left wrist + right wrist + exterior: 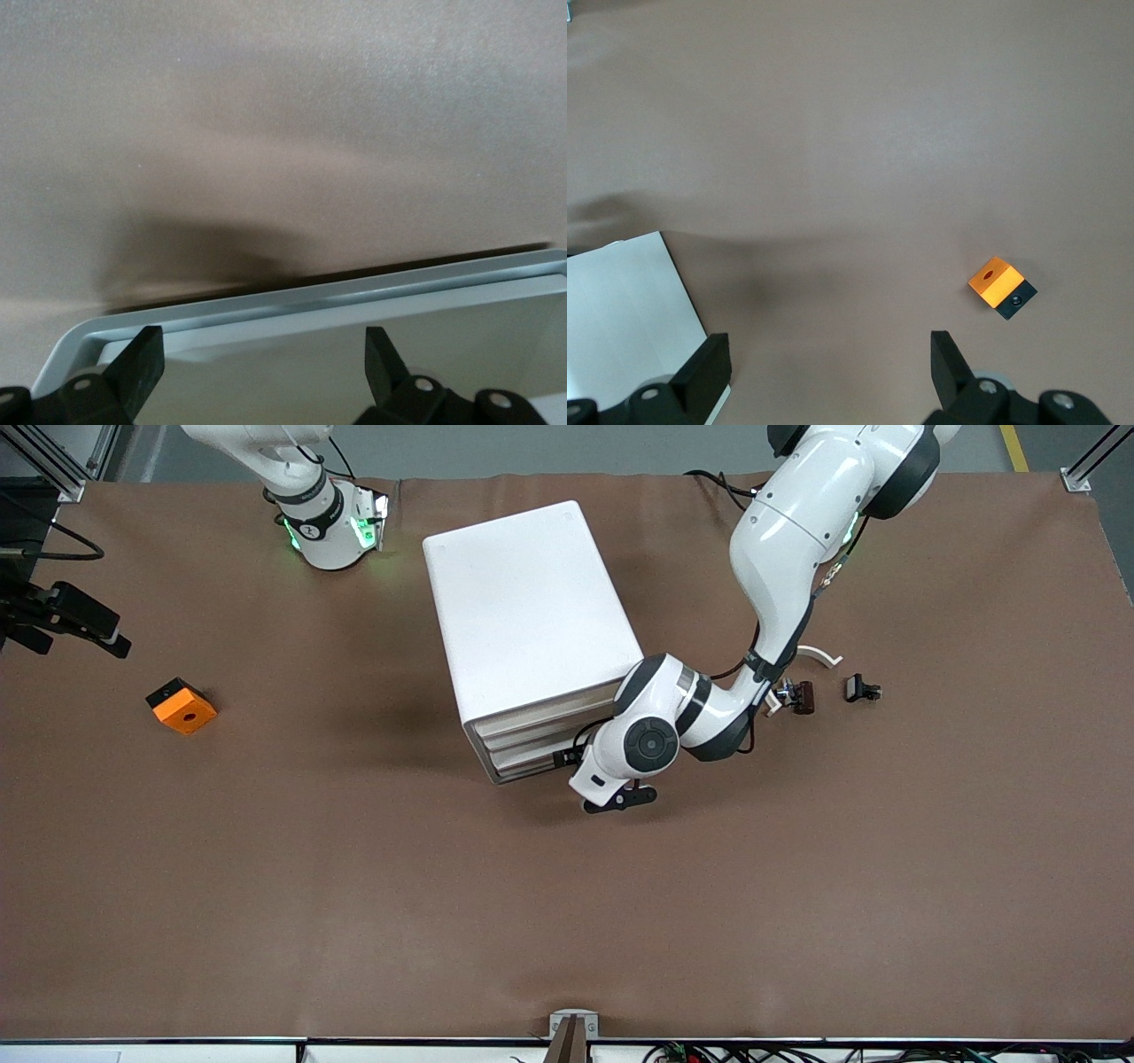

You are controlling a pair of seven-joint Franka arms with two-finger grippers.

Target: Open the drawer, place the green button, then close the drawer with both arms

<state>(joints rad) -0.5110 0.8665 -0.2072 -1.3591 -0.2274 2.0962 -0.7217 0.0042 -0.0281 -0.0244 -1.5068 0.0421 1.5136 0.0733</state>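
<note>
My left claw (257, 367), fingers spread, sits at the cabinet (532, 624) front mid-frame, where the drawer (532, 766) is lowest and looks shut. To open it well, I judge I should hook the lip squarely and pull straight out. My right claw (824, 372), also spread, waits at the upper left over bare table (354, 912), near the orange block (182, 706). I cannot pick out the button; small dark pieces (864, 688) lie at right
</note>
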